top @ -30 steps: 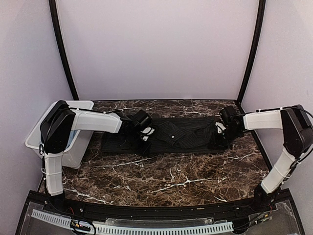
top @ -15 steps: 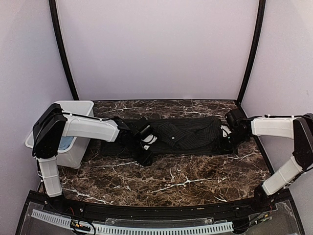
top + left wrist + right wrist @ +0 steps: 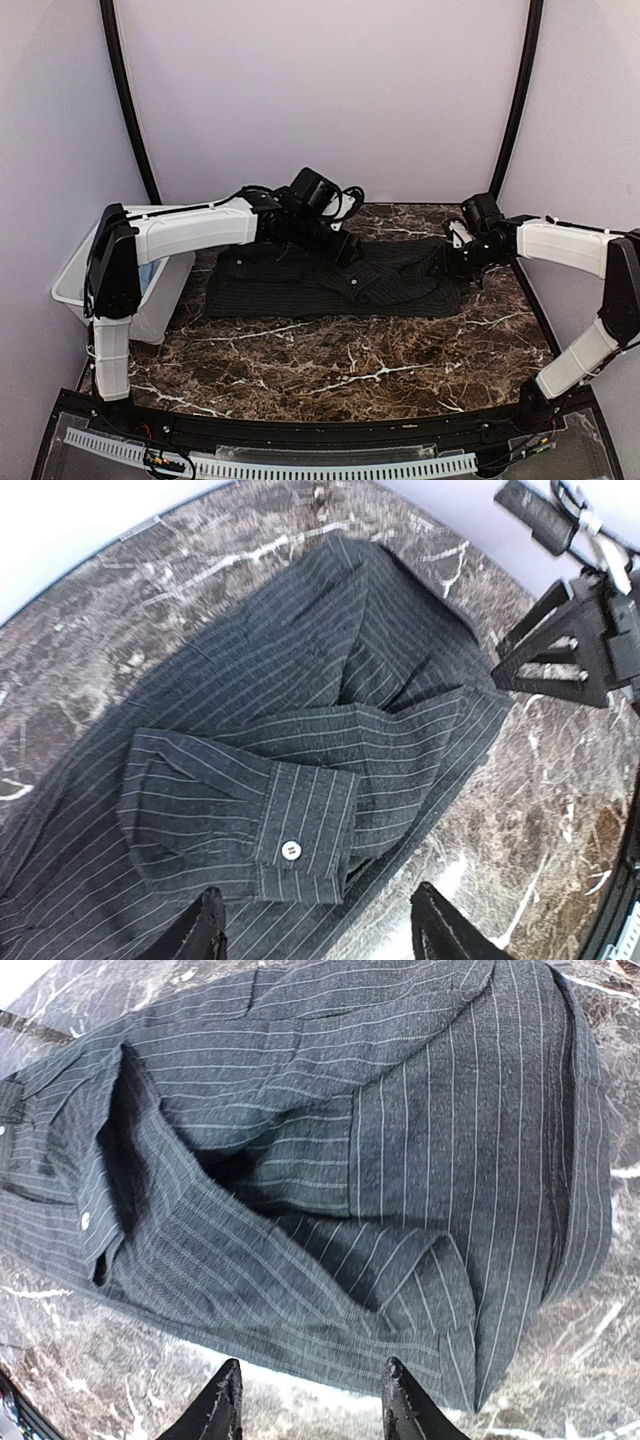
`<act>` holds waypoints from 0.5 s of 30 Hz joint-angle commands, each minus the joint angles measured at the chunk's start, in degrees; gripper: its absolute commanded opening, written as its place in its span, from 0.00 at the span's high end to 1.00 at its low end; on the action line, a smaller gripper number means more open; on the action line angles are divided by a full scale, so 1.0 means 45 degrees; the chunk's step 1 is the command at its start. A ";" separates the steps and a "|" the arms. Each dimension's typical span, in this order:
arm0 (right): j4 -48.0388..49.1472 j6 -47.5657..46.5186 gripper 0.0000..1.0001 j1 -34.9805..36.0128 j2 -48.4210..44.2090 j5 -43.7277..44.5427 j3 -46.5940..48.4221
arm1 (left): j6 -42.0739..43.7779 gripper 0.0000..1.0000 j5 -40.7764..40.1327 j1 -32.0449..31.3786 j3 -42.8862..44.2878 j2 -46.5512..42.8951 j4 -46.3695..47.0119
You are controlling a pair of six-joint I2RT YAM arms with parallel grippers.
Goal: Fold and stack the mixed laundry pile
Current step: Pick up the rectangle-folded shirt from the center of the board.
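Observation:
The black pinstriped shirt [image 3: 330, 282] lies folded into a long flat band across the middle of the marble table. Its cuff [image 3: 300, 830], with a white button, rests on top. My left gripper [image 3: 343, 247] hovers above the shirt's back edge near the middle. In the left wrist view the left gripper [image 3: 318, 935] is open with nothing between its fingers. My right gripper [image 3: 447, 263] hangs over the shirt's right end. It is open too in the right wrist view [image 3: 312, 1400], just off the hem and holding nothing. The light blue T-shirt is barely visible.
A white plastic bin [image 3: 72, 282] stands at the table's left edge, under my left arm, with a sliver of light blue [image 3: 150, 274] showing inside. Bare marble table [image 3: 350, 370] runs in front of the shirt. Curtain walls close in the back and sides.
Both grippers let go of the shirt and opened. My left gripper rose and swung to the back right. The right gripper lifted slightly. The shirt stays flat.

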 commanded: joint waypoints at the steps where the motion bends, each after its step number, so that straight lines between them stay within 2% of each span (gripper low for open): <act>1: 0.0585 -0.0272 0.56 -0.0067 0.0833 0.0079 0.0599 | 0.0122 0.37 -0.0299 -0.0240 0.0640 0.1462 -0.0029; 6: 0.0689 -0.0378 0.56 -0.0069 0.1272 -0.0042 0.0840 | 0.0235 0.37 -0.0398 -0.0337 0.1882 0.2712 -0.0120; 10: 0.0692 -0.0425 0.56 -0.0069 0.1304 -0.0124 0.0859 | 0.0264 0.36 -0.1008 -0.0357 0.3354 0.4103 -0.1039; 15: 0.0660 -0.0417 0.55 -0.0069 0.1048 -0.0288 0.0870 | -0.0019 0.41 -0.1644 -0.0218 0.4396 0.4696 -0.1985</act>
